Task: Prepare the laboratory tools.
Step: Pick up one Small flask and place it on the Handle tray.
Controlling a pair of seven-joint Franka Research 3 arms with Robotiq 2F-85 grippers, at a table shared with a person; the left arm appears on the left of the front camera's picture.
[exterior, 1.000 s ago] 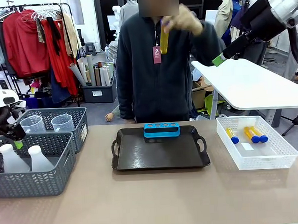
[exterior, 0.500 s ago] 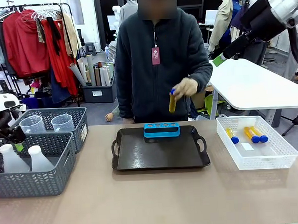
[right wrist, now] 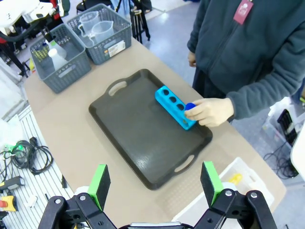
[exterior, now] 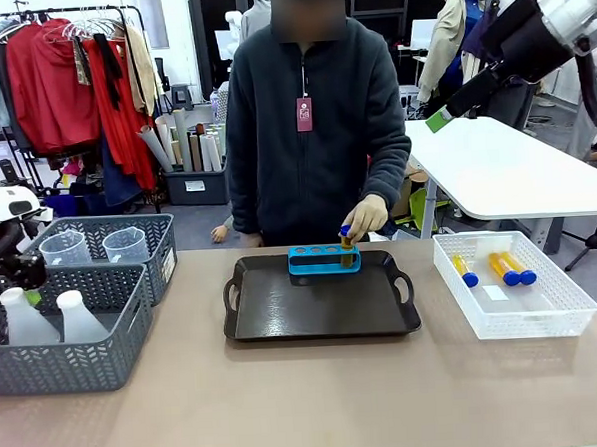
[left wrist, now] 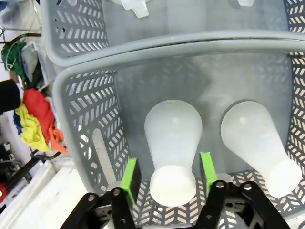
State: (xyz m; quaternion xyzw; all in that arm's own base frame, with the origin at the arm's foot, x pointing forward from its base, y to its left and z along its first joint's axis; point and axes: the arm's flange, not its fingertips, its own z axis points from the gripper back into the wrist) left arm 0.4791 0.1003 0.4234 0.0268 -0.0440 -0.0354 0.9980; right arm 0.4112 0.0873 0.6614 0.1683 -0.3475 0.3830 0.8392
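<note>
Conical flask (left wrist: 174,143) first: it's standing in the near grey basket (left wrist: 90,109) next to a second flask (left wrist: 257,138). The left gripper (left wrist: 167,172) is down over it with a green pad on each side of the neck. The jaws aren't clamped as far as I can see, since there's a sliver of gap on at least one side. I'd call them spread around the neck, not gripping.

Two clear measuring beakers (exterior: 64,248) sit in the far grey basket (exterior: 165,253) right behind. Across the table, the person's hand (exterior: 366,218) holds a yellow tube (exterior: 347,243) up near its blue cap. Its lower end is at the end hole of the blue rack (exterior: 315,260), which sits at the back of the black tray (exterior: 318,318). Three more tubes (exterior: 501,269) lie in the white mesh bin (exterior: 574,319). Right gripper (right wrist: 155,167) hangs high above the table, fingers wide apart, holding nothing.
</note>
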